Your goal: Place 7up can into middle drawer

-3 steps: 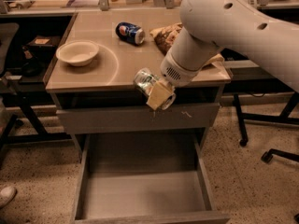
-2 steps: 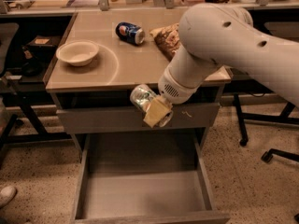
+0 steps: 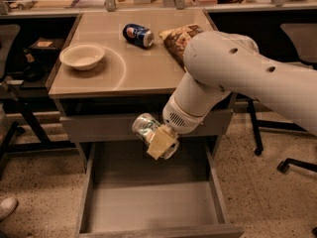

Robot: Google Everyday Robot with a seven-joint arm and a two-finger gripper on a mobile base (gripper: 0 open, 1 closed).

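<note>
My gripper [image 3: 157, 139] is shut on the 7up can [image 3: 145, 128], a pale green and silver can held on its side with its shiny end toward the left. I hold it in the air in front of the upper drawer front, above the back part of the open middle drawer [image 3: 148, 205]. The drawer is a wide grey box pulled out toward the camera, with nothing on its floor. The large white arm comes in from the right and hides part of the table's right side.
On the table top [image 3: 133, 68] are a white bowl [image 3: 82, 56] at the left, a dark blue Pepsi can [image 3: 137, 34] lying at the back, and a brown snack bag [image 3: 178, 37] partly behind the arm. Chair bases stand at the right.
The gripper with the 7up can has moved down and slightly left, from the table's front edge to in front of the upper drawer front, over the open drawer.
</note>
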